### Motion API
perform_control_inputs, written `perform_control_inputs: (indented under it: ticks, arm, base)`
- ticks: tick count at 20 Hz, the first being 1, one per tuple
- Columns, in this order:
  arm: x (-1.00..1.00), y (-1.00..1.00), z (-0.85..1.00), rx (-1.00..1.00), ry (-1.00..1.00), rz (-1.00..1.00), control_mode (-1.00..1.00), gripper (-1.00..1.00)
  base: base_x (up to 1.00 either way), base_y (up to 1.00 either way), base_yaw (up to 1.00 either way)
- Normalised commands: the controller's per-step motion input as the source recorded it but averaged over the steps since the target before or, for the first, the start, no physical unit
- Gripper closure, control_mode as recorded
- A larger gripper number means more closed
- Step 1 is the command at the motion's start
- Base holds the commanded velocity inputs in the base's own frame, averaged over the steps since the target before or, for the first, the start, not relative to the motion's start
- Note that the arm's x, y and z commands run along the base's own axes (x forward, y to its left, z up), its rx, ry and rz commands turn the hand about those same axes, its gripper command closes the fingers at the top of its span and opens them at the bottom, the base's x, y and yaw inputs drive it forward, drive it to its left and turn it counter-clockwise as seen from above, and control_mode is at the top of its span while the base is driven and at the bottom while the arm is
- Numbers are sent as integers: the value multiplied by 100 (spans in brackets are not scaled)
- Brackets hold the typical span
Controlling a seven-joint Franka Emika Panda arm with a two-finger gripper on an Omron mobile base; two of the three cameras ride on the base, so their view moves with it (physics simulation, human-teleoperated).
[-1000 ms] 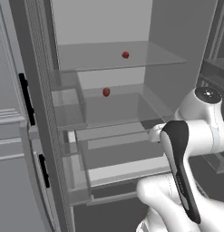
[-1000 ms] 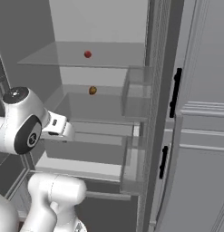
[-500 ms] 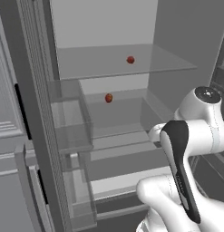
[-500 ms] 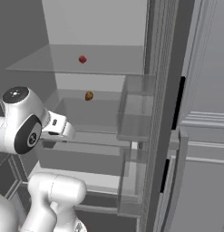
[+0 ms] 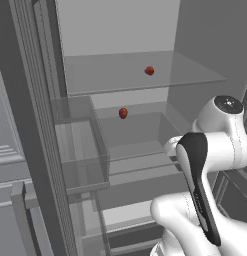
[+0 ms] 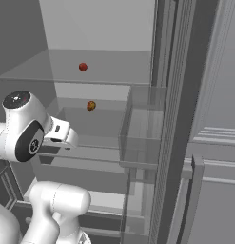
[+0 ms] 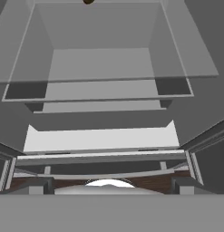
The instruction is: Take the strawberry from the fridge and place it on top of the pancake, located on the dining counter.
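Open fridge (image 5: 120,30) ahead, glass shelves: red strawberry (image 5: 149,71) on upper shelf, second small fruit (image 5: 123,113) one shelf lower. Pincer fingers spread apart, holding nothing.

The open fridge (image 5: 120,30) has a pale interior crossed by clear glass shelves. The upper glass shelf (image 5: 105,75) runs the full width, and a small red strawberry (image 5: 149,71) sits on it toward the right, well back from the near edge; in the right base view it shows left of centre on that shelf (image 6: 83,67). One level lower, a second glass shelf (image 5: 140,150) carries a reddish-orange round fruit (image 5: 123,113) at its far side, close to the back wall. This fruit lies left of and below the strawberry. Under these shelves stands a pale, shallow drawer tray (image 7: 102,138) at the near bottom.
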Motion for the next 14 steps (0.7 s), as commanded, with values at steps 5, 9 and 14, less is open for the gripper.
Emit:
perform_control_inputs:
  ticks: [5, 9, 14]
  arm:
    - [0, 0, 0, 0, 0, 0, 100, -100]
    - [0, 0, 0, 0, 0, 0, 100, -100]
    - [1, 0, 0, 0, 0, 0, -100, -100]
  base:
    - [37, 5, 0]
    - [49, 10, 0]
    - [20, 1, 0]
